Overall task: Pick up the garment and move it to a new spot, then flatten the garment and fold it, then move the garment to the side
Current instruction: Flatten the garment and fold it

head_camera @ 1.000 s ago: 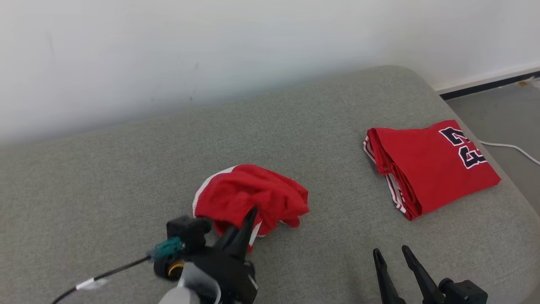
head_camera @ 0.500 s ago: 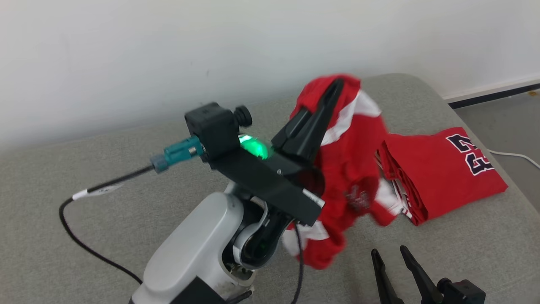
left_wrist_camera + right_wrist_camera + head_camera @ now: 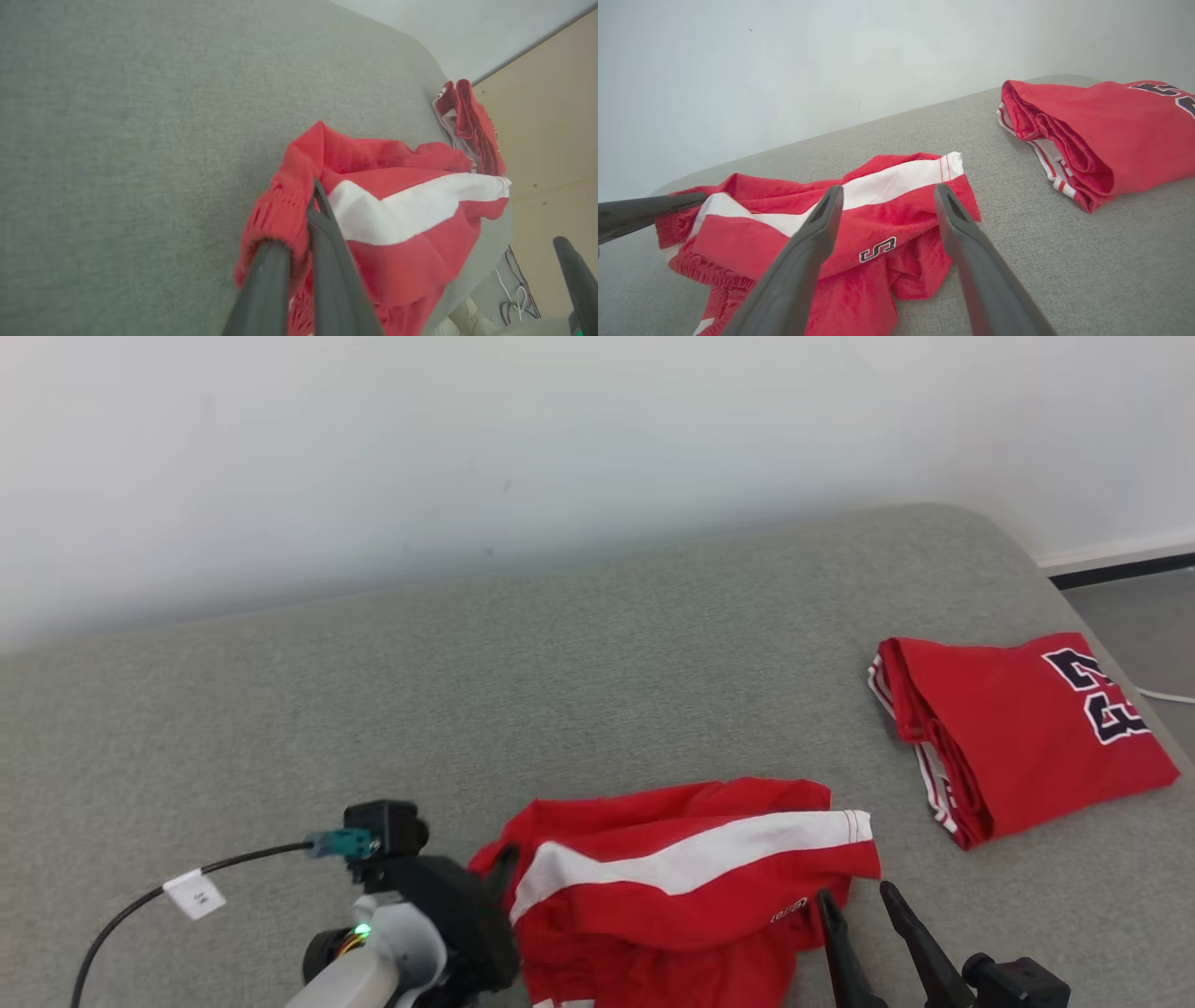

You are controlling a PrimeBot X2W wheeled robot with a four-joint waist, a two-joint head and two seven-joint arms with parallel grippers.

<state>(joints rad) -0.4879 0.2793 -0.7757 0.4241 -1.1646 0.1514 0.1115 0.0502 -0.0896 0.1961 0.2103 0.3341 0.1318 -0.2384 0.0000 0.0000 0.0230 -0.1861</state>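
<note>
The garment (image 3: pixel 672 896) is a pair of red shorts with a broad white stripe. It lies loosely spread on the grey cushion (image 3: pixel 560 663), close to the near edge. My left gripper (image 3: pixel 509 861) is shut on the bunched waistband at the garment's left end. In the left wrist view the garment (image 3: pixel 397 219) drapes away from the left gripper (image 3: pixel 303 210), with red cloth pinched between the fingers. My right gripper (image 3: pixel 857 894) stands open just off the garment's right edge. In the right wrist view the right gripper (image 3: pixel 888 189) hovers over the garment (image 3: pixel 878 224) with nothing between its fingers.
A folded red jersey (image 3: pixel 1018 719) with dark numbers lies at the cushion's right end, also seen as the jersey (image 3: pixel 1101 135). A black cable (image 3: pixel 140 905) trails from my left wrist. The floor (image 3: pixel 1139 607) starts past the right edge. A pale wall stands behind.
My left gripper swung the garment high in the air, then brought it down. The garment now lies spread near the front edge instead of crumpled mid-cushion. The head camera also shifted.
</note>
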